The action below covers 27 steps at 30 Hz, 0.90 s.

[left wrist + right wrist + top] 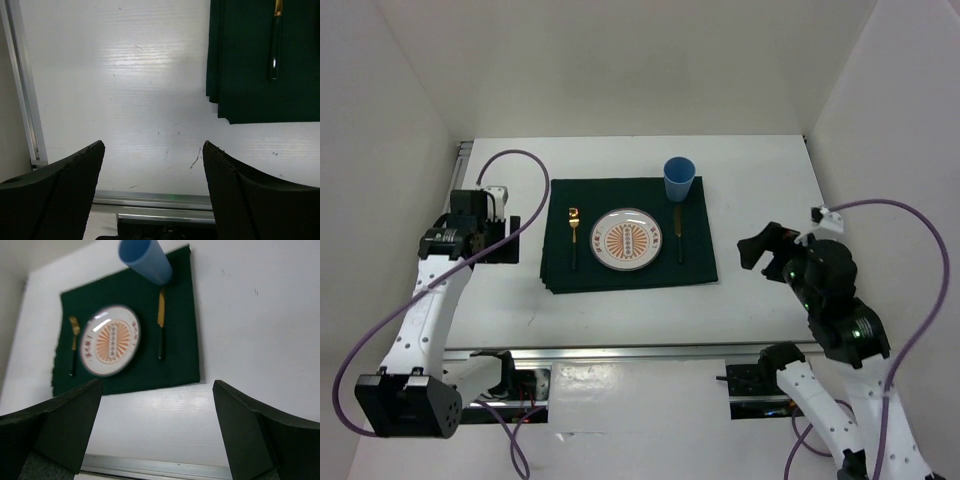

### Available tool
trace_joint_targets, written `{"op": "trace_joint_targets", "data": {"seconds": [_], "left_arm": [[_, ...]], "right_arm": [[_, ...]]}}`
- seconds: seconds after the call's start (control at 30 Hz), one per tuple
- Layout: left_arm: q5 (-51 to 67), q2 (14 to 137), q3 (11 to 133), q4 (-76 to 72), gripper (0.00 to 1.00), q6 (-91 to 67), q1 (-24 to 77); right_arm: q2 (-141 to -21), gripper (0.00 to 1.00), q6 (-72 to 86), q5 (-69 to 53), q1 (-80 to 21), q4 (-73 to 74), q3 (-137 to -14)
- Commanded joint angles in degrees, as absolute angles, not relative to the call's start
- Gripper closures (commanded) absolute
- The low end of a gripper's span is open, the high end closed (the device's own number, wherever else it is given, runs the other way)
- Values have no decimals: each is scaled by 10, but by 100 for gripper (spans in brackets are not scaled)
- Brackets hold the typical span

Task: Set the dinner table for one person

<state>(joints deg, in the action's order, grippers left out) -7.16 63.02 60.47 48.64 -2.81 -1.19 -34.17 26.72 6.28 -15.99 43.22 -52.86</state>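
Left fingers (65,190) were spread wide with nothing between them, hanging over bare worktop (760,180) at 9 o'clock of the green mat (620,278), clear of its edge. Right fingers (60,425) were spread wide as well, empty, over bare worktop at about 4 o'clock of the mat, also apart from it.

Worktop was the big white slab filling the middle of the top view. White walls (640,70) stood at 9, 12 and 3 o'clock, a metal rail (620,351) ran along the 6 o'clock edge, and the arm bases sat just past that rail. Mat lay flat near the centre.

On the mat:
- Round plate (628,239) in the middle, white rim, orange sunburst print.
- Fork (574,232) at 9 o'clock of the plate, just beside it, gold head toward 12, dark handle toward 6.
- Knife (678,232) at 3 o'clock of the plate, just beside it, gold blade toward 12, dark handle toward 6.
- Blue cup (679,179) upright at the mat's 1 o'clock corner, just past the knife tip. Could not tell whether the two touched.

Left wrist view showed the mat's stacked folded edges and the fork handle lying on it. Purple cables (520,152) looped off both arms.
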Motion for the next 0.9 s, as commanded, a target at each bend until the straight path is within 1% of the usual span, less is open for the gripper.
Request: {"op": "trace_joint_targets", "data": {"seconds": [0.0,0.1,0.23,0.27,0.53,0.87], "left_arm": [[-45,594,599,448,14,-23,-16],[-22,594,617,448,14,-29,-16],[-6,615,643,459,14,-35,-16],[-6,615,643,459,15,-35,-16],[-15,594,618,448,15,-35,-21],[3,594,613,442,15,-40,-26]], "right_arm": [[-308,0,301,59,-161,476,-548],[-319,0,320,71,-161,537,-573],[-308,0,328,76,-161,582,-584],[-300,0,328,76,-161,582,-584],[-182,0,333,75,-161,599,-570],[-156,0,333,87,-161,617,-588]]}}
